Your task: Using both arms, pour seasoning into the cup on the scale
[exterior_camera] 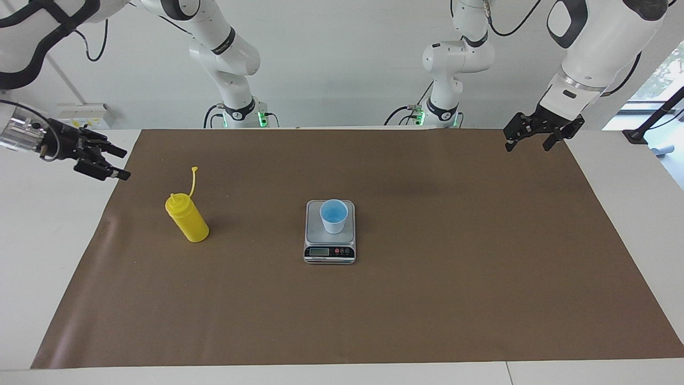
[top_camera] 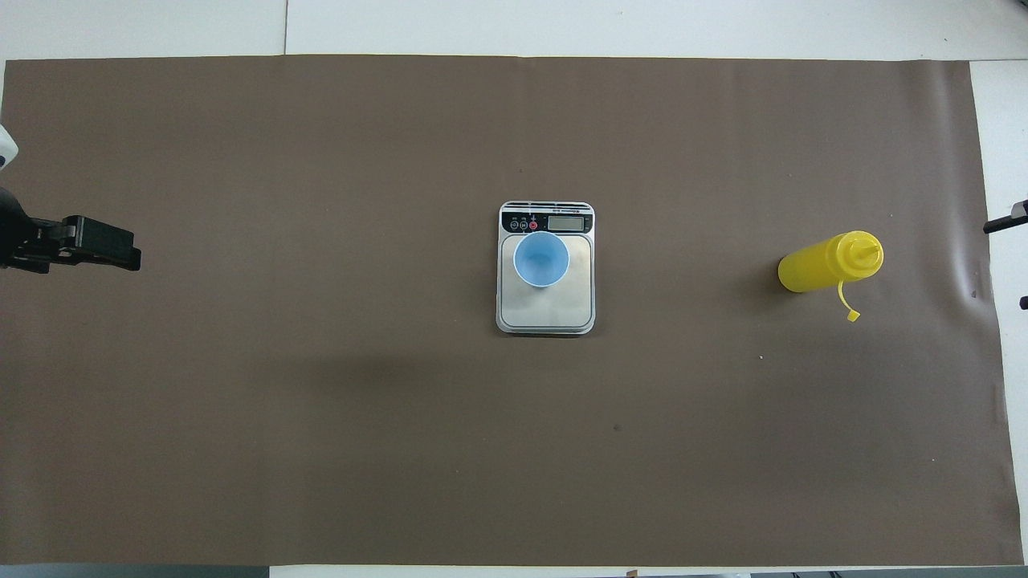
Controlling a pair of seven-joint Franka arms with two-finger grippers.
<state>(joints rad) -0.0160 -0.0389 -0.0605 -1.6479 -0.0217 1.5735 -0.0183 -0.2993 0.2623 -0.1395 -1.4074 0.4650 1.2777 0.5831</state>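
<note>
The yellow seasoning bottle stands upright on the brown mat toward the right arm's end of the table, its cap strap hanging off the nozzle; it also shows in the overhead view. The light-blue cup stands upright on the silver scale at the mat's middle. My right gripper is open and empty, in the air over the mat's edge, apart from the bottle. My left gripper is open and empty over the mat's edge at the left arm's end.
The brown mat covers most of the white table. The scale's display and buttons face away from the robots. Nothing else lies on the mat.
</note>
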